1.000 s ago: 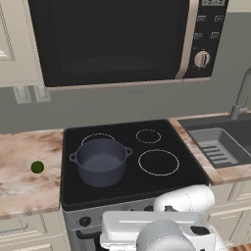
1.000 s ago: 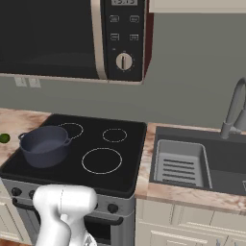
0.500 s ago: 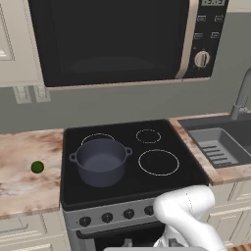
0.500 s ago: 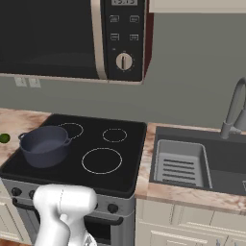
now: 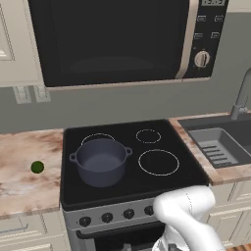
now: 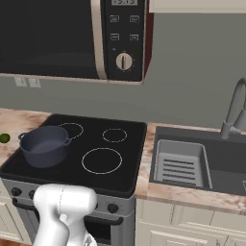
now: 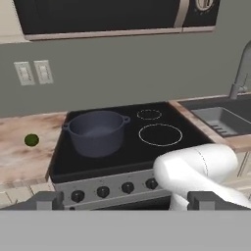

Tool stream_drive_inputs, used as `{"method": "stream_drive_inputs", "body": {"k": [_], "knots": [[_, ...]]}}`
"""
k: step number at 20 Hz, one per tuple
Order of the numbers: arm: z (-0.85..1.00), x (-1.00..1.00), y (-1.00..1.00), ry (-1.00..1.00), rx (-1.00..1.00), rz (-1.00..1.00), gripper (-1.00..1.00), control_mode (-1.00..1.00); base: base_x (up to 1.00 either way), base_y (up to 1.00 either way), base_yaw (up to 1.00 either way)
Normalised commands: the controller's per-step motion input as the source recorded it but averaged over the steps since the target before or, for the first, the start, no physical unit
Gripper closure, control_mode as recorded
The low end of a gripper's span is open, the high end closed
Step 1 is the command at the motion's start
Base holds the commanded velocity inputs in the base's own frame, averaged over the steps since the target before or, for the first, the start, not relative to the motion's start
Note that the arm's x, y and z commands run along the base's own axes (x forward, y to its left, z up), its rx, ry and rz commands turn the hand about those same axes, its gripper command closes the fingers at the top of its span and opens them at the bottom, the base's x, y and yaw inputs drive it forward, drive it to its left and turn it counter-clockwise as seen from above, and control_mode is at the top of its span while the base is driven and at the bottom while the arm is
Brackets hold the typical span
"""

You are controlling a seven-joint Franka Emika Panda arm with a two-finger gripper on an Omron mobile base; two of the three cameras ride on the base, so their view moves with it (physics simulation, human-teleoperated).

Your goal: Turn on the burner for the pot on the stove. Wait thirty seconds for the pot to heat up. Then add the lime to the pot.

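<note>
On stove (image 5: 132, 184): one pot (image 5: 100, 161) | counter (image 5: 19, 181): one lime (image 5: 37, 167) | end effector (image 7: 125, 200): fully open, empty

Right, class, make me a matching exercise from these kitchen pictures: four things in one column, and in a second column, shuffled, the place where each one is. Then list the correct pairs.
Column one:
1. pot
2. lime
3. microwave
4. sink

Column two:
A. on the marbled counter, left of the stove
B. mounted on the wall above the cooktop
C. set into the counter, right of the stove
D. on the front left ring of the cooktop

Pairs: 1-D, 2-A, 3-B, 4-C
</note>
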Motion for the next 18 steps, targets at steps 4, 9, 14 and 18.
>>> {"method": "stream_drive_inputs", "body": {"k": [4,9,14,18], "knots": [[-0.15,0.00,0.02,0.04,-0.01,0.00,-1.00,-1.00,0.00,0.00,0.00],[-0.46,0.00,-0.03,0.10,-0.04,0.00,-1.00,-1.00,0.00,0.00,0.00],[-0.48,0.00,-0.05,-0.02,-0.14,0.05,-1.00,-1.00,0.00,0.00,0.00],[-0.07,0.29,0.00,-0.01,-0.12,0.05,-1.00,-1.00,0.00,0.00,0.00]]}}
